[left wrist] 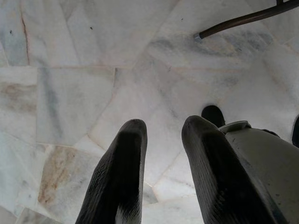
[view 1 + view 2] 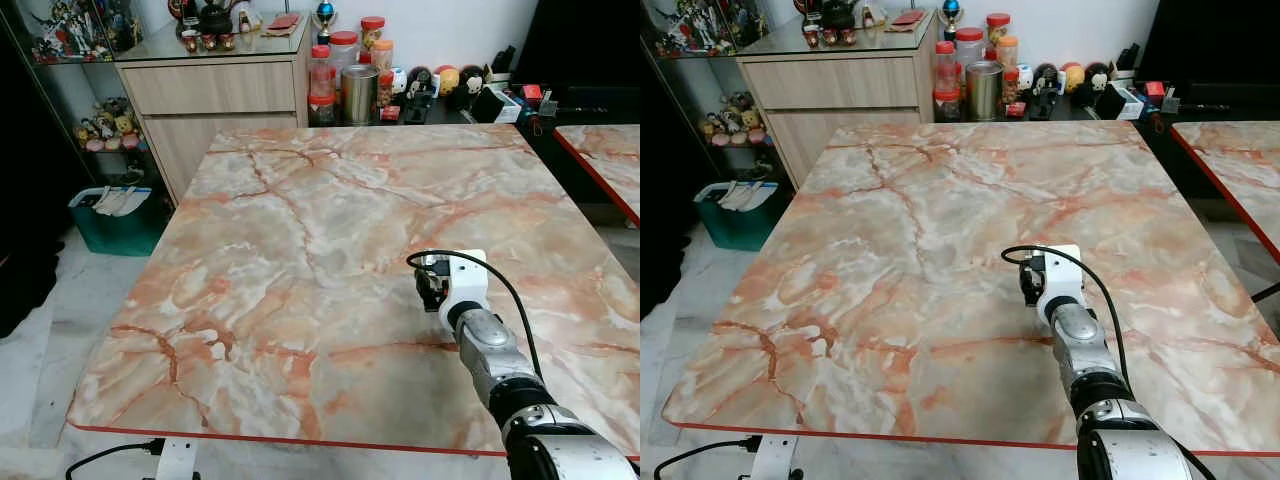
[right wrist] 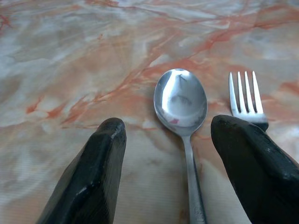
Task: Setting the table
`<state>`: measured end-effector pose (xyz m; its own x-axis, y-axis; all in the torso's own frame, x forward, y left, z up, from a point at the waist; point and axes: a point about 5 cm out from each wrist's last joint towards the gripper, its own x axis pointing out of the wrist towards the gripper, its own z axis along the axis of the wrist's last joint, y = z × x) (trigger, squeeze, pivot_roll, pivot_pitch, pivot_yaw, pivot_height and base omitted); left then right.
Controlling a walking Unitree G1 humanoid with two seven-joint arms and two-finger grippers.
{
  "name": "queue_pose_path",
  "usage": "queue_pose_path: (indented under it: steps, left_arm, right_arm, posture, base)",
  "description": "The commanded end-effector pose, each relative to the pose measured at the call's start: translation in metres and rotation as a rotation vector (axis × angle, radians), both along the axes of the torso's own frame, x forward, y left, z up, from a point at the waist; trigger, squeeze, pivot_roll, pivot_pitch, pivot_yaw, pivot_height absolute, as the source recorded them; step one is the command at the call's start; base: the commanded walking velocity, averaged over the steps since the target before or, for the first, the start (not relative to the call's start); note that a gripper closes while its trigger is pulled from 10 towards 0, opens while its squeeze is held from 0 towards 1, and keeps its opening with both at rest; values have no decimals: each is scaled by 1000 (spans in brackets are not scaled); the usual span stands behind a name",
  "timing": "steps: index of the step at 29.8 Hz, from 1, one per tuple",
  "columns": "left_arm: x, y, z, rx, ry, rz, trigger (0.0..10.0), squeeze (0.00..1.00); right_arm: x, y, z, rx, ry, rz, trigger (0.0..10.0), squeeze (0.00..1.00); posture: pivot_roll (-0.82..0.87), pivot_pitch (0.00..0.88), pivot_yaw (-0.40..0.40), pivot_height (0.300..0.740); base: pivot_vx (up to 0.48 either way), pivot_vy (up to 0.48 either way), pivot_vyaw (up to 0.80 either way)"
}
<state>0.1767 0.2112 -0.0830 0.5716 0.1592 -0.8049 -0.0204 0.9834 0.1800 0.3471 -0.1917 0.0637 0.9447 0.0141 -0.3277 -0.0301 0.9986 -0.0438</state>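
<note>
My right pincer (image 3: 166, 172) gapes wide, empty, around the spoon (image 3: 181, 101); closing carelessly could snag the fork (image 3: 246, 98) at frame right.

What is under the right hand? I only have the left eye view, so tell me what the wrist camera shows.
Observer: A spoon lies on the table inside the open right hand, bowl pointing away.
Operator: Name anything beside it.
Observer: A fork lies beside the spoon, its handle hidden behind the hand.
Operator: Report the left hand.
Observer: The left hand hangs open over the marble floor.
</note>
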Motion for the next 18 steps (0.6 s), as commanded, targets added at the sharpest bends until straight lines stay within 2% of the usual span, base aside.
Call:
queue_pose_path:
  steps: [1, 11, 18]
  left_arm:
    - [-3, 4, -1, 17, 19, -18, 10000, 0]
    - [-5, 5, -1, 17, 27, -19, 10000, 0]
    - [-5, 5, -1, 16, 30, -21, 10000, 0]
  right_arm:
    - [-2, -1, -4, 22, 22, -16, 10000, 0]
    - [-4, -4, -8, 51, 36, -65, 10000, 0]
    - [-8, -4, -15, 56, 82, -72, 10000, 0]
  posture:
    - [-41, 0, 57, 740]
    - [-40, 0, 59, 740]
    - [-41, 0, 59, 740]
  base:
    - [0, 0, 0]
    - [0, 0, 0]
    - [0, 0, 0]
